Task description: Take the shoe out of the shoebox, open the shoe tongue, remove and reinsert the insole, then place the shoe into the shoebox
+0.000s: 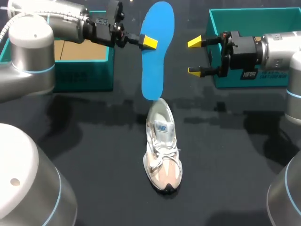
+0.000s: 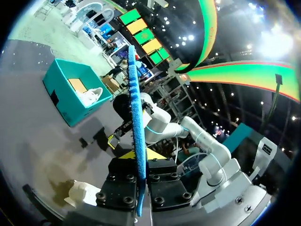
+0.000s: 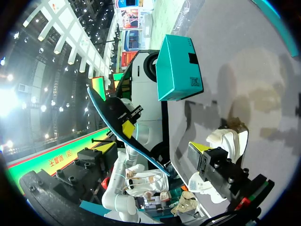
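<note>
Over the worktop in the head view, the left end effector pinched the blue insole upright above the shoe, while the right end effector sat spread nearby. Left wrist: insole edge-on between the fingers. Right wrist: shoe on the worktop by one finger.

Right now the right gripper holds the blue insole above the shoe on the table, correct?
No. The left gripper is the one shut on the blue insole, as the head view shows; the right gripper is open and empty. The insole does hang above the shoe on the table.
</note>
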Tool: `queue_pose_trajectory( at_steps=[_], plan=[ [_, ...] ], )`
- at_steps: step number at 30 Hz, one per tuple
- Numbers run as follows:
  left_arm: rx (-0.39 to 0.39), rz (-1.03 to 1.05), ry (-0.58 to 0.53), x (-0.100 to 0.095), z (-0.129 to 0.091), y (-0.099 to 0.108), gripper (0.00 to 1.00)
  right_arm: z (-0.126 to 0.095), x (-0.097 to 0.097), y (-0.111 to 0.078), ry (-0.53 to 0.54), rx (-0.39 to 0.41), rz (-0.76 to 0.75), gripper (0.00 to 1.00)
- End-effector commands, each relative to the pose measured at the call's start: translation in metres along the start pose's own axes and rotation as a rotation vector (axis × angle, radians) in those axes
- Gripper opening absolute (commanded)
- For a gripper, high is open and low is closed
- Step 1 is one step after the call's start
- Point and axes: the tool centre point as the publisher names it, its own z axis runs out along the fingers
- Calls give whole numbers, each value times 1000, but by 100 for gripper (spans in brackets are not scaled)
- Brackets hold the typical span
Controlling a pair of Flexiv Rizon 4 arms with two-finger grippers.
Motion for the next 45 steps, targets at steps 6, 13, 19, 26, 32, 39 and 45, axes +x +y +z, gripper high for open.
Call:
queue_pose_trajectory(
  at_steps=[6,13,19,26,32,39,45],
  plan=[
    [354,-436,-32,-19,17,8,0,0,0,0,-1,0,0,100],
    [399,-597,-41,-24,17,15,0,-3,1,-4,-42,-19,-36,100],
    [432,-657,-54,-25,15,23,0,-10,8,-8,-107,-43,-77,100],
    [400,-699,-26,-29,11,25,0,-10,27,-8,-327,-50,-48,100],
    [368,-720,-12,-34,13,23,0,-4,45,-9,-512,-67,-56,100],
    [344,-737,-10,-37,15,22,0,5,66,-20,-714,-117,-130,100],
    [344,-737,-10,-37,15,22,0,23,85,-26,-944,-125,-124,100]
  ],
)
